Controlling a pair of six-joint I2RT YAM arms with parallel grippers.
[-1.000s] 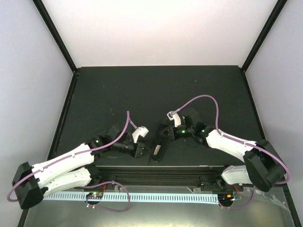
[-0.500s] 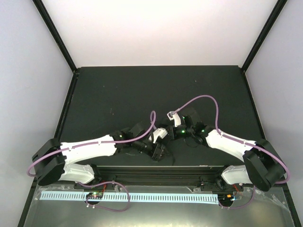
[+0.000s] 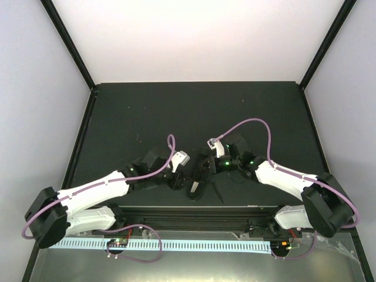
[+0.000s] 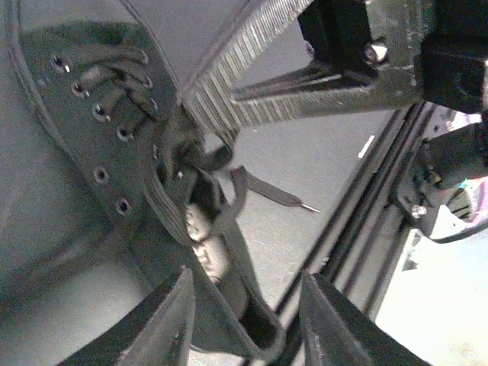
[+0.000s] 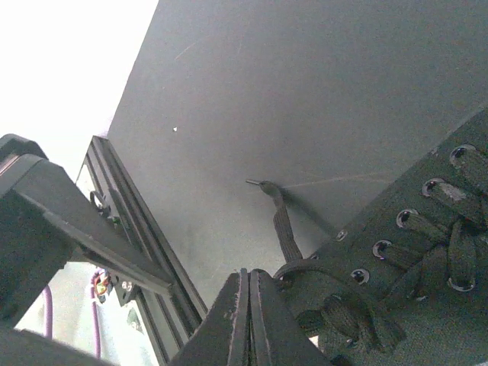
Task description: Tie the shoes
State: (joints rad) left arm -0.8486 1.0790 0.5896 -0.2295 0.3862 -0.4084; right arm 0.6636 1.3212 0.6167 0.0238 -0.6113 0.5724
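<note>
The small black shoe (image 3: 195,184) lies on the dark table near its front edge, between the two grippers. In the left wrist view the shoe (image 4: 91,160) fills the left side, eyelets and crossed laces showing. My left gripper (image 4: 248,309) is open, its fingers either side of the shoe's heel end without touching it. My right gripper (image 5: 248,301) is shut, its tips pressed against the laces by the top eyelets; I cannot see a lace pinched between them. One loose lace end (image 5: 276,212) trails flat on the table. In the top view the left gripper (image 3: 180,177) and right gripper (image 3: 205,170) flank the shoe.
The black table (image 3: 176,111) ends in a metal rail (image 3: 194,210) just in front of the shoe, also seen as grooved bars (image 4: 366,221) close to the heel. Black frame posts and pale walls close in the sides and back.
My left arm swung right from beside the shoe to over it, then drew back slightly, and its gripper opened. A lace end now lies right of the shoe. The right arm stayed put.
</note>
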